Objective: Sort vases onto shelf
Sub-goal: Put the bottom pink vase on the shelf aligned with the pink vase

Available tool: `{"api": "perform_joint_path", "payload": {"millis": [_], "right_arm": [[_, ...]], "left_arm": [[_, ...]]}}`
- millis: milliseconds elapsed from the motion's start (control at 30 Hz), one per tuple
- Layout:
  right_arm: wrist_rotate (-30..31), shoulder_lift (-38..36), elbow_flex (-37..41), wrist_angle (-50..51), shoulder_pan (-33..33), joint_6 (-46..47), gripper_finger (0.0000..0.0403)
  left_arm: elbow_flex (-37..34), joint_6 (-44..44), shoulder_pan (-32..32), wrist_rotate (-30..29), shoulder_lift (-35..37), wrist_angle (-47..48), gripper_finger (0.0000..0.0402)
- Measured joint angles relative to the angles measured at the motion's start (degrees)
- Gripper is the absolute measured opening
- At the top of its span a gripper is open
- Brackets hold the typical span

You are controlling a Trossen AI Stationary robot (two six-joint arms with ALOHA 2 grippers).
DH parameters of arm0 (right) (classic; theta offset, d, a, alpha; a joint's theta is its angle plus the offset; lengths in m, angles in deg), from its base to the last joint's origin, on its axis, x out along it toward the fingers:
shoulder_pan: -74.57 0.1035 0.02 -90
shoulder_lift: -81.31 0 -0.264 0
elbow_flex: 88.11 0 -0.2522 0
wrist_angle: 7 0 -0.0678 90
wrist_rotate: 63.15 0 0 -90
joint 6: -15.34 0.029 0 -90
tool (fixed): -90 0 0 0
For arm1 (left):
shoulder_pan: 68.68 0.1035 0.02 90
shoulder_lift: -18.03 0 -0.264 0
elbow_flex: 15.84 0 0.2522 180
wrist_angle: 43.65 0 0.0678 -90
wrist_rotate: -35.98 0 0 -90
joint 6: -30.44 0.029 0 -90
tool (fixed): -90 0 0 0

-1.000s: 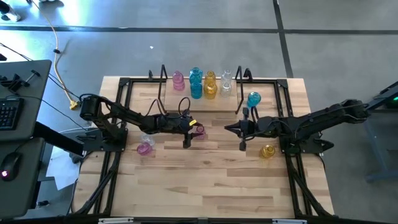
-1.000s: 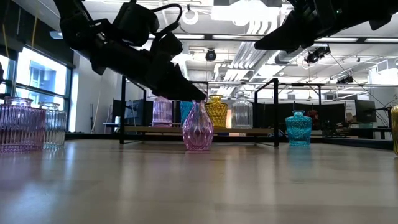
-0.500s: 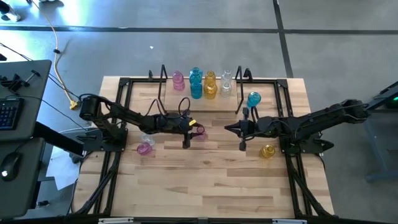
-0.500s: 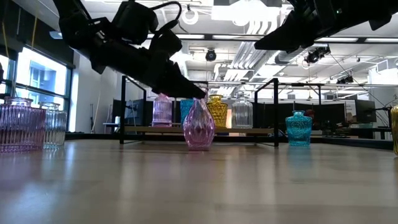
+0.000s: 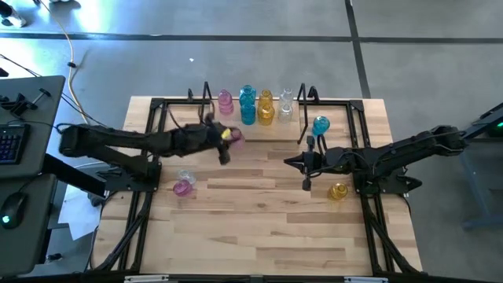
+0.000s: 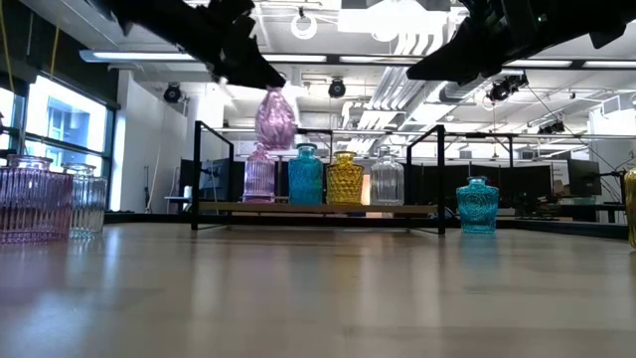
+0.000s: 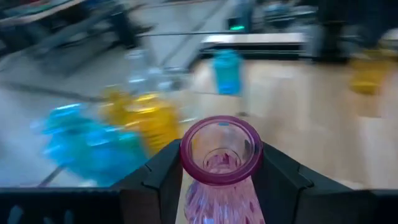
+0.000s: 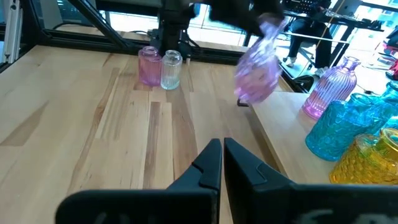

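Note:
My left gripper (image 5: 225, 138) is shut on a pink vase (image 6: 275, 119) and holds it in the air in front of the shelf (image 6: 318, 207). The black-framed shelf (image 5: 206, 101) stands at the table's far edge. On it stand a pink vase (image 5: 225, 100), a teal one (image 5: 247, 106), a yellow one (image 5: 266, 108) and a clear one (image 5: 285, 104). My right gripper (image 5: 289, 163) hangs shut over the table's middle right, with nothing in it. My left gripper pinches the pink vase's neck (image 7: 219, 163), just under the rim, between its two fingers (image 7: 163, 177). The fingers come nearly level from the table's left. The vase hangs below them, clear of the table, and the right wrist view shows its body (image 8: 258, 71) tilted.
A teal vase (image 5: 321, 124) stands on the table right of the shelf, a yellow one (image 5: 339, 191) near the right arm's base. A pink vase (image 5: 183, 187) and a clear one (image 5: 186, 176) stand at the left. A black rail frame (image 5: 149, 149) edges the table.
My left gripper has risen and drawn back toward the table's far left, toward the shelf, with the pink vase. The vase stood on the table a second ago and now hangs clear, as high as the tops of the vases on the shelf.

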Motion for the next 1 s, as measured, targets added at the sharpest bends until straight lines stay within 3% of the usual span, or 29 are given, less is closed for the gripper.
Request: {"api": "perform_joint_path", "payload": {"millis": [67,200,433,667,1000], "right_arm": [[0.00,0.00,0.00,-0.21,-0.01,0.00,0.0000],[-0.28,0.00,0.00,-0.27,-0.01,0.02,0.0000],[-0.24,0.00,0.00,-0.27,-0.01,-0.04,0.0000],[-0.17,0.00,0.00,-0.19,-0.01,-0.02,0.0000],[-0.13,0.00,0.00,0.10,-0.01,-0.02,0.0000]], "left_arm": [[1.52,-0.76,1.83,-3.11,1.68,3.42,0.0149],[2.29,-3.70,7.21,-3.65,1.91,4.98,0.0149],[2.26,-6.47,14.77,-3.77,-4.24,1.10,0.0148],[2.29,-6.58,17.34,-4.18,-10.93,-4.50,0.0148],[2.29,-6.95,17.57,-7.80,-13.06,-3.85,0.0148]]}}
